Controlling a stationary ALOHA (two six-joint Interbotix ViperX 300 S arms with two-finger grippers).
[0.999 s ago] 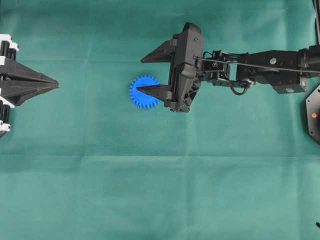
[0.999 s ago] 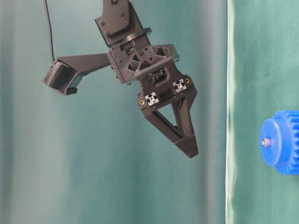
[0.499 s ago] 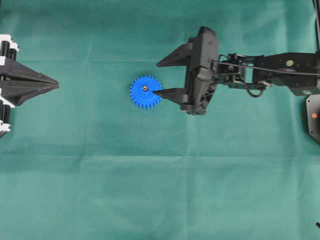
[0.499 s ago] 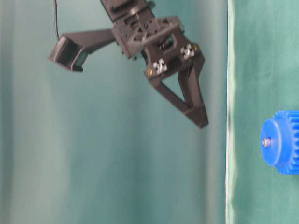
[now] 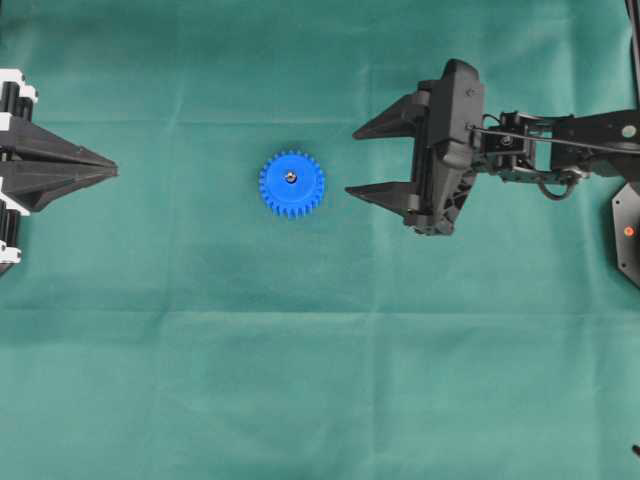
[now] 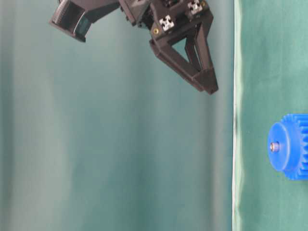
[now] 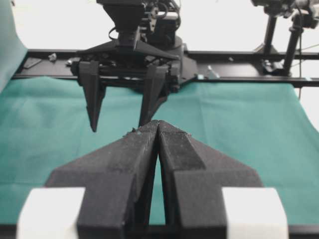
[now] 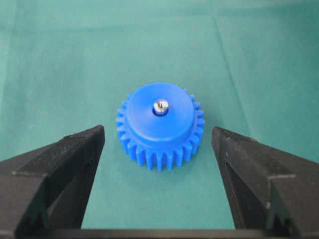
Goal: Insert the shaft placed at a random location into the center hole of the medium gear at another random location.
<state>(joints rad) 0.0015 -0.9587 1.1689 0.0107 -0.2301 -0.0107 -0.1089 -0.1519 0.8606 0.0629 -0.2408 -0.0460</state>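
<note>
1. While the shaft (image 8: 160, 106) is sitting upright in the center hole of the medium gear (image 8: 159, 124), the right gripper (image 5: 365, 160) is hanging to the gear's right in the overhead view, its fingers (image 8: 55, 169) spread wide and holding nothing.
2. At frame left, the left gripper (image 5: 108, 170) is resting pressed together, empty.
3. The shaft is plugging the hole, hiding it.

- Blue gear (image 6: 290, 147) at the right edge, lying on the green surface (image 6: 269, 57), which appears turned on its side.
- Silvery pin (image 6: 274, 147) seated in the gear's center hole, its tip protruding.
- Black gripper (image 6: 208, 83) at upper middle, well apart from the gear.
</note>
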